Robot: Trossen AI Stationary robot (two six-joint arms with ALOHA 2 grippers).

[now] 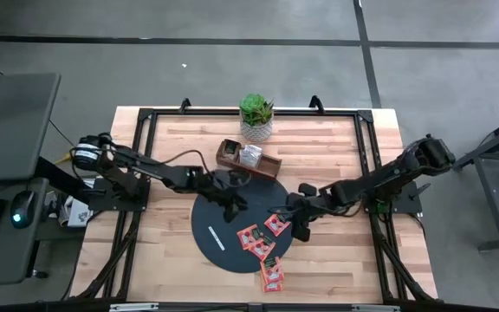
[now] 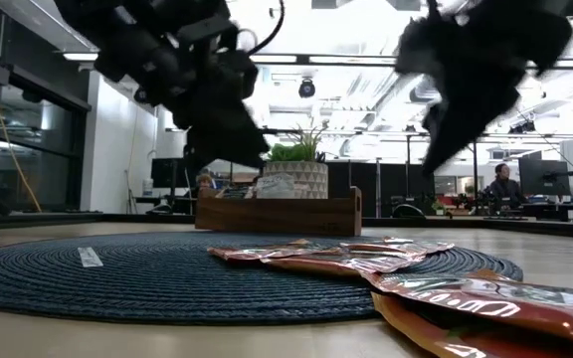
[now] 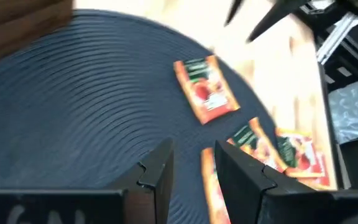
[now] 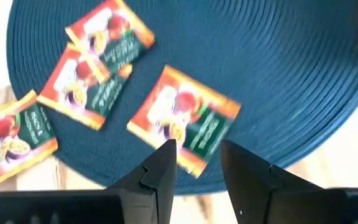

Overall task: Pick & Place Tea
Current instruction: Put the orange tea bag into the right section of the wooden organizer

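Right gripper (image 4: pixel 194 165) poised just above a red tea sachet (image 4: pixel 184 121) on the dark mat (image 4: pixel 278 68), fingers apart and empty, likely lining up a pick. Left gripper (image 3: pixel 188 168) over the mat too, fingers apart, holding nothing. More sachets (image 1: pixel 262 247) at the mat's edge; wooden tray (image 1: pixel 248 158) behind.
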